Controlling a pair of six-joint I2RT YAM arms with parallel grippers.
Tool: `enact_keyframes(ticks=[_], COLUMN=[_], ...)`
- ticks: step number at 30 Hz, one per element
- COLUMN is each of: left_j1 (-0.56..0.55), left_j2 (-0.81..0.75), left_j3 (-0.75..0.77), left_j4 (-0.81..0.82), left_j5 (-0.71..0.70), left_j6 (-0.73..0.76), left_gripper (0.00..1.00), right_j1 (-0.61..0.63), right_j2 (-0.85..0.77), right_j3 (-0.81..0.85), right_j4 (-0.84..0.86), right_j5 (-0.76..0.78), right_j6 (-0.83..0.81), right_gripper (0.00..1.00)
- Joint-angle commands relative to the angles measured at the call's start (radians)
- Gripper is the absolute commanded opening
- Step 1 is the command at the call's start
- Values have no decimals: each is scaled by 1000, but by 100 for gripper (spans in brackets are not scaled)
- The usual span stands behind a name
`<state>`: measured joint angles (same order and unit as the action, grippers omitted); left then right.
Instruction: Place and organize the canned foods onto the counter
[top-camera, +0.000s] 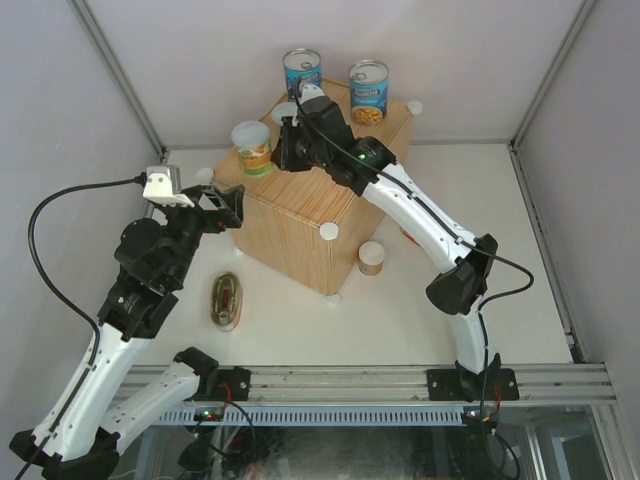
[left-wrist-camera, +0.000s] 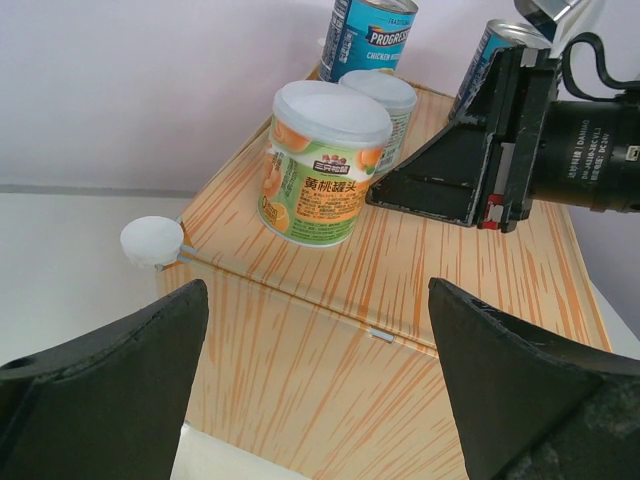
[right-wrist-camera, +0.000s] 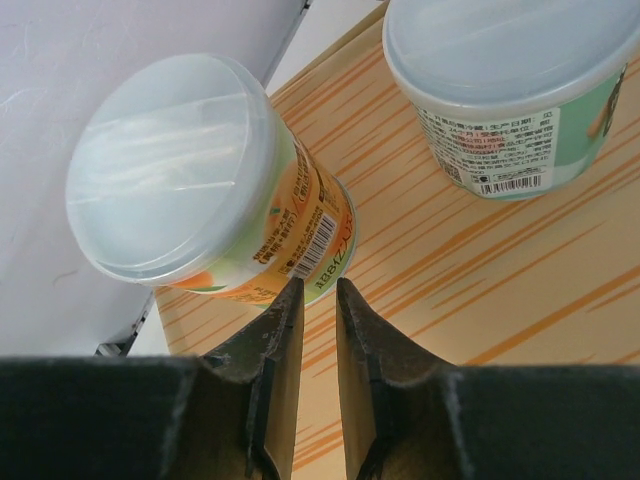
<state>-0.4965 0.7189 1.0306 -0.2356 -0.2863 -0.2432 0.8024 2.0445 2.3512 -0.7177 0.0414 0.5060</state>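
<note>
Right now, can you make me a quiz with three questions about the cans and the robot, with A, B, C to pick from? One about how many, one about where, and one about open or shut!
1. How many tall blue cans stand on the counter?
A one
B two
C four

2. Where does the flat oval tin in full view lie?
A on top of the blue cans
B on the table
C on the counter's top

3. On the left gripper, the jaws are:
A wide open and empty
B shut on a can
C shut on the tin

Answers:
1 B, both stand at the counter's far edge.
2 B, it lies flat on the white table beside the counter.
3 A, its wrist view shows a big gap with nothing in it.
</note>
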Motion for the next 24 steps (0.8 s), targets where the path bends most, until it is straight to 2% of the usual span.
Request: enact_keyframes(ticks=[1, 24], left_j1=[6, 6], left_j2=[-17, -5], left_j3=[31, 9], left_j4=[22, 42], left_j5=[-17, -13], left_j6=[-9, -27], left_gripper=[94, 94], right_j1=[11, -115], right_j2=[1, -5], right_j3=[53, 2], right_j4=[19, 31], right_j5=[-20, 23], right_j6=[-3, -45], right_gripper=[19, 19])
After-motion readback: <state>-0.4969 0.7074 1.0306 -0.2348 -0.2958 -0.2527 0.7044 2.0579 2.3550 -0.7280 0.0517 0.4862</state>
